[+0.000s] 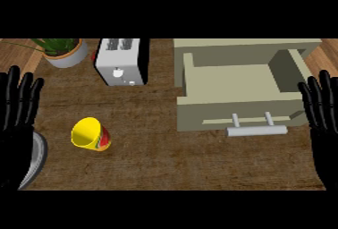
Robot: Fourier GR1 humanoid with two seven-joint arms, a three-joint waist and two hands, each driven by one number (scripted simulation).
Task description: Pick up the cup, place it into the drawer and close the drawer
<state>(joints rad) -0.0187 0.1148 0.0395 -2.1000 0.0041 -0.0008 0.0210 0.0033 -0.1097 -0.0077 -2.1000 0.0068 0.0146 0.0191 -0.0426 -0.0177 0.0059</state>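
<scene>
A yellow cup (90,133) with a red and green pattern lies on its side on the brown counter at the lower left, its open mouth tilted toward me. The beige drawer (198,117) is pulled open at the right, its inside bare, with a grey bar handle (257,130) on its front. My left hand (19,112) rests open at the left edge, fingers up, well left of the cup. At the right edge, beside the drawer's right wall, my right hand (320,107) rests open too, fingers up. Neither hand touches anything.
A white toaster (119,61) stands at the back, left of the drawer. A potted plant (64,50) sits in the back left corner. A grey round rim (36,161) shows at the lower left under my left forearm.
</scene>
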